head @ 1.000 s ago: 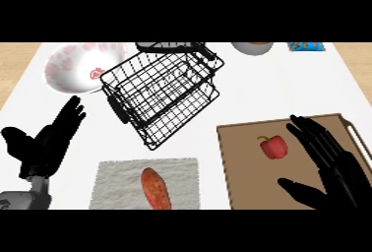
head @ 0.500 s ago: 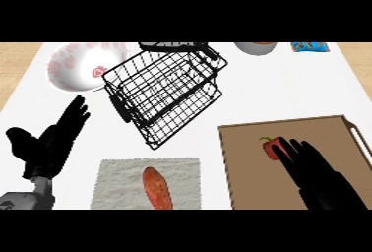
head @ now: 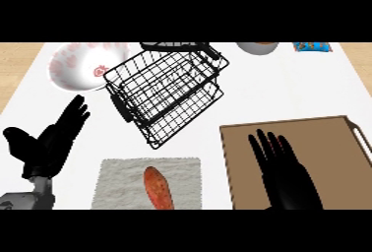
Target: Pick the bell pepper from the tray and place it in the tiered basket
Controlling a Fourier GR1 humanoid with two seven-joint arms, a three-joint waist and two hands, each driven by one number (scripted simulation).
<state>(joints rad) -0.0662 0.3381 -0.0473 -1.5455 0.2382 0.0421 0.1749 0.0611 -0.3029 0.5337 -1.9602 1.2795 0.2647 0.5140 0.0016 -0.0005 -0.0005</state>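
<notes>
My right hand (head: 285, 172) lies flat over the brown tray (head: 327, 142) at the lower right, fingers straight and pointing away from me. The bell pepper does not show; the hand covers the spot on the tray where it lay. The black wire tiered basket (head: 169, 91) stands tilted at the middle of the counter, up and left of the tray. At the left edge my left hand (head: 51, 140) rests open, fingers up.
A sweet potato (head: 158, 188) lies on a grey cloth (head: 120, 184) at the bottom centre. A white bowl with pink marks (head: 80, 66) stands at the back left. Another bowl (head: 258, 47) and a blue packet (head: 314, 47) sit along the back edge.
My right hand has swung left over the tray and now covers the red bell pepper, which was visible before. The left hand has barely shifted.
</notes>
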